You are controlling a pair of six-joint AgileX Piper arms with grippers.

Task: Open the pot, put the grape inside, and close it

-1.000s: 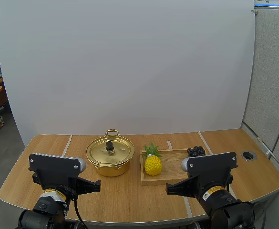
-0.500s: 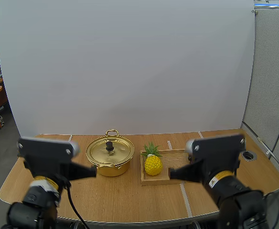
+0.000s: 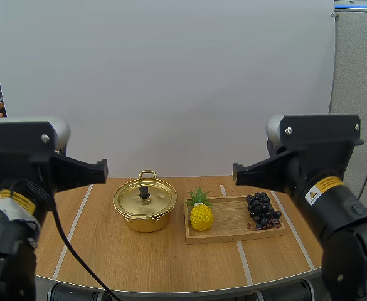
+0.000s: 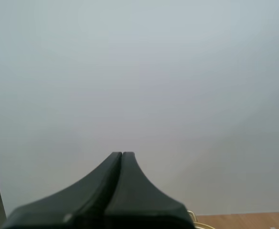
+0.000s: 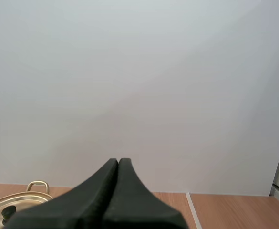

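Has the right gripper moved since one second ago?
Yes. The right gripper has risen: it was low, in front of the wooden tray's near edge; now it hangs above its far edge.

Plain white backdrop [image 3: 170,88], wooden table [image 3: 145,257], grey partition [image 3: 359,63] at right, even light

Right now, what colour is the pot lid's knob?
Black knob on a gold lid; clearest in the high view.
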